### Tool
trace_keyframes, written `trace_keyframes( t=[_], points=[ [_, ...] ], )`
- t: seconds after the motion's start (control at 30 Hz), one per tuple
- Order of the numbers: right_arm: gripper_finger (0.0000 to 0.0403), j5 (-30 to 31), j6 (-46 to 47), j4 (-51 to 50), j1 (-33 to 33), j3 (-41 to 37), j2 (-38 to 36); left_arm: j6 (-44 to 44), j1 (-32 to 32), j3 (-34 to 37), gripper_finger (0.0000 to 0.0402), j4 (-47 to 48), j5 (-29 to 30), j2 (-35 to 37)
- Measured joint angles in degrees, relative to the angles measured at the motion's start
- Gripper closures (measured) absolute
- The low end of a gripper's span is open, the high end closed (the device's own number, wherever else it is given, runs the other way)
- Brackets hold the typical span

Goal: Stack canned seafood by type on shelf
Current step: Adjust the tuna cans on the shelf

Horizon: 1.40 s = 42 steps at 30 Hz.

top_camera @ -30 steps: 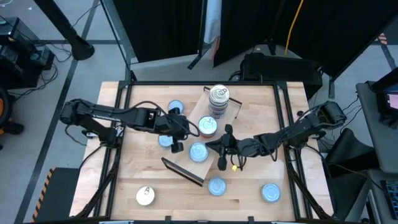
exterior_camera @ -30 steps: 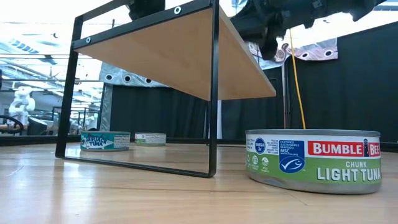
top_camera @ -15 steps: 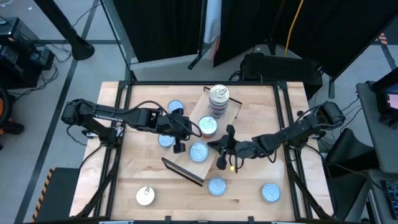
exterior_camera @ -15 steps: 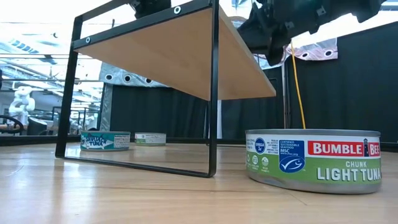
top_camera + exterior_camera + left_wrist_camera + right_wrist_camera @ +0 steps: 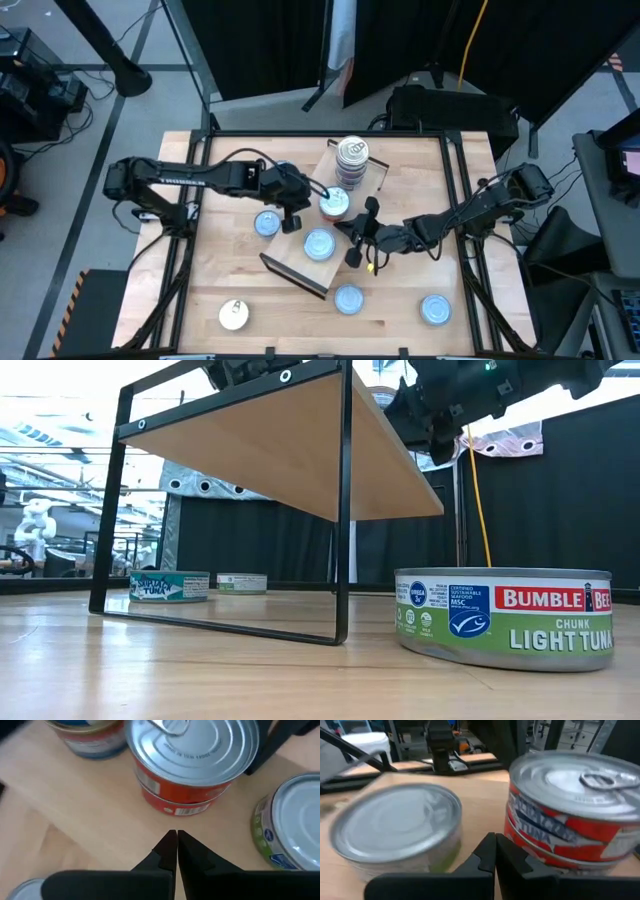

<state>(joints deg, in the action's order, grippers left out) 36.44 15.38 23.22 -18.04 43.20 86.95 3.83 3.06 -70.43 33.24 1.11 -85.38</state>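
Nearest the low camera, a flat round green-labelled tuna tin (image 5: 503,617) sits on the light-wood surface (image 5: 400,315) beside the long light-wood shelf with dark end frames (image 5: 306,268). On that shelf a stack of two red-labelled tins with a silver pull-tab top (image 5: 334,203) lies between both grippers. The left gripper (image 5: 293,219), fingers pressed together and empty, has moved in beside it since a second ago, while the right gripper (image 5: 352,256), likewise pinched shut on nothing, has barely shifted. Beyond stand a stack of silver-topped tins (image 5: 351,158), black curtains and a yellow cable (image 5: 473,40).

Bright, even light; wrist views partly blurred.
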Motion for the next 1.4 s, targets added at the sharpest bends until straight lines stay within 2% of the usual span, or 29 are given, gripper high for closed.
trace_keyframes(
  t=[0.17, 1.0, 1.23, 1.4],
  points=[
    [0.0401, 2.13, -0.24, -0.30, 0.37, -0.02, 0.05, -1.44, 0.71, 0.04, 0.0387, -0.35, -2.59, -2.29],
    [0.0401, 2.59, -0.28, -0.82, 2.71, -0.02, -0.40, -2.86, 2.46, 0.04, 0.0387, -7.15, -2.37, -3.61],
    [0.0401, -1.64, -0.76, 1.49, 3.03, 0.00, -0.40, -3.10, 2.88, 0.04, 0.0387, -9.85, -2.37, -3.61],
    [0.0401, -1.34, -0.65, 0.09, 3.18, 0.00, -0.40, -2.88, 2.88, 0.04, 0.0387, -9.80, -2.37, -3.61]
  ],
)
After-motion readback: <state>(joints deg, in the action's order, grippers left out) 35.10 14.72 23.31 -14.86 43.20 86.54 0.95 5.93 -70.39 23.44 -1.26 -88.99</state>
